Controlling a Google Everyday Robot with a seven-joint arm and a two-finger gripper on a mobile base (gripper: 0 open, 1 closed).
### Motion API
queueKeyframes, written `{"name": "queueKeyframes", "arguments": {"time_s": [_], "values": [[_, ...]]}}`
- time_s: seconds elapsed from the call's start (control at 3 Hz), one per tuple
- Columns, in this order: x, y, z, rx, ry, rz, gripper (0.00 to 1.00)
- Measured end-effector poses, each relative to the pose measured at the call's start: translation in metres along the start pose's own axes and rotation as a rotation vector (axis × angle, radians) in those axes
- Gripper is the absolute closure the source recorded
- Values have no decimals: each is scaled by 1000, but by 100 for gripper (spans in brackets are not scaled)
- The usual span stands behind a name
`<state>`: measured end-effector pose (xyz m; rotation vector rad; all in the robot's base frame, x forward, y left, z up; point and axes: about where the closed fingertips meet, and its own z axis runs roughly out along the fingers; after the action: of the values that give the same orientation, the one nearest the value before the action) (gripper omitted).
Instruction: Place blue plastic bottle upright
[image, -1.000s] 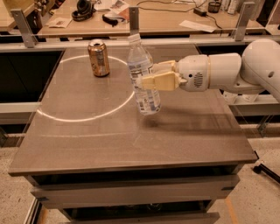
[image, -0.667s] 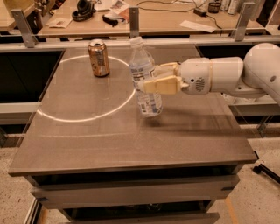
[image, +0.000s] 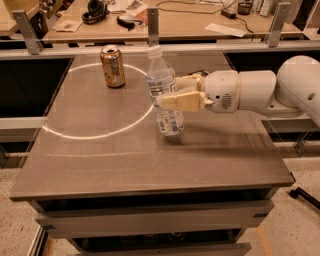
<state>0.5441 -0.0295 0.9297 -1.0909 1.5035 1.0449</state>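
Note:
The blue plastic bottle (image: 164, 95) is a clear pale-bluish bottle with a white cap and white label. It stands nearly upright, top leaning slightly left, with its base at or just above the grey table (image: 100, 155) near the middle. My gripper (image: 168, 93) reaches in from the right and is shut on the bottle's middle, with tan fingers (image: 180, 102) on either side of the label. I cannot tell whether the base touches the tabletop.
A copper-coloured drink can (image: 112, 66) stands upright at the back left of the table, inside a bright ring of light (image: 85, 134). Metal rails and a cluttered desk (image: 175, 17) lie behind the table. My white arm (image: 260, 92) spans the right side.
My gripper has lowered the bottle a little toward the tabletop, keeping it nearly upright. The can has not moved.

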Motion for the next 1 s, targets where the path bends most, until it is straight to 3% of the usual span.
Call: {"name": "queueKeyframes", "arguments": {"time_s": [0.67, 1.0], "values": [[3, 10, -12, 29, -188, -140, 100], [6, 16, -18, -6, -271, -201, 100]]}}
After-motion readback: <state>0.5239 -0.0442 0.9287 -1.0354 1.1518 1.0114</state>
